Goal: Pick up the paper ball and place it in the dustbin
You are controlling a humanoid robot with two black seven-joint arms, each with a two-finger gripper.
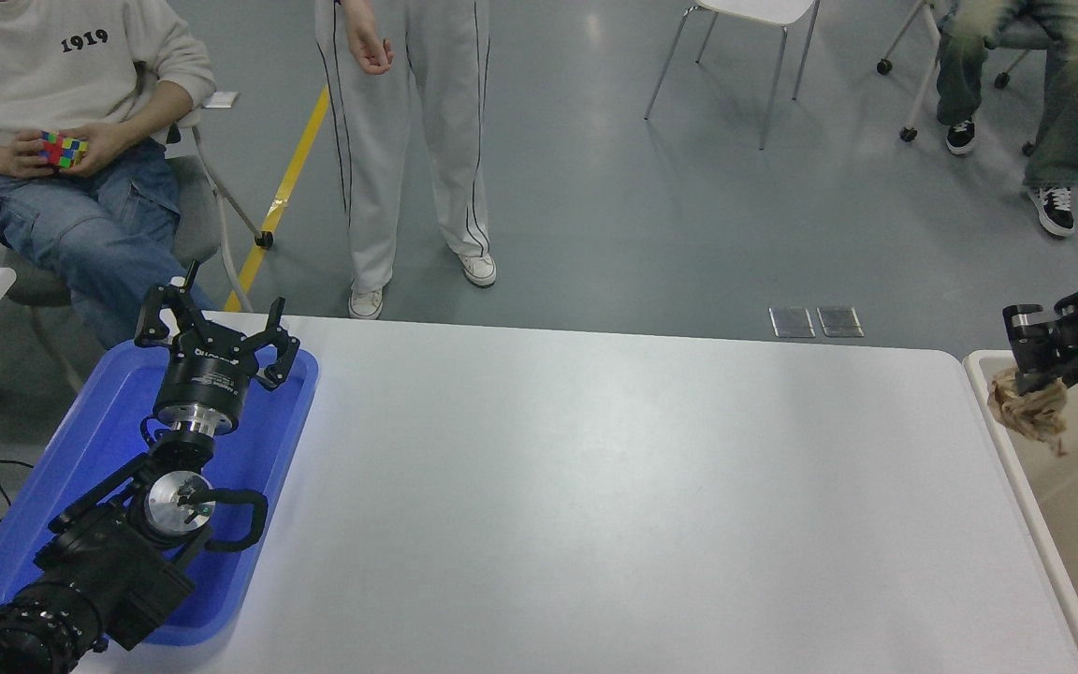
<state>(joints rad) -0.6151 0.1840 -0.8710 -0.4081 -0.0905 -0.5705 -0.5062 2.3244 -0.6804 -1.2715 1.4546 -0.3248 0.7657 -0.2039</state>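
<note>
- Step in hand: carrying. The right tool [1033, 367] is clamped on the paper ball [1027, 412], which hangs in the air over the dustbin's [981, 367] near rim, off the desk [595, 487].
- Next move, by judgement: shift a little further over the bin's opening, then release so the wad drops inside.
- The dustbin's visible interior shows nothing in it.
- The blue tray [90, 449] holds only the parked left tool [214, 329], fingers spread.
</note>
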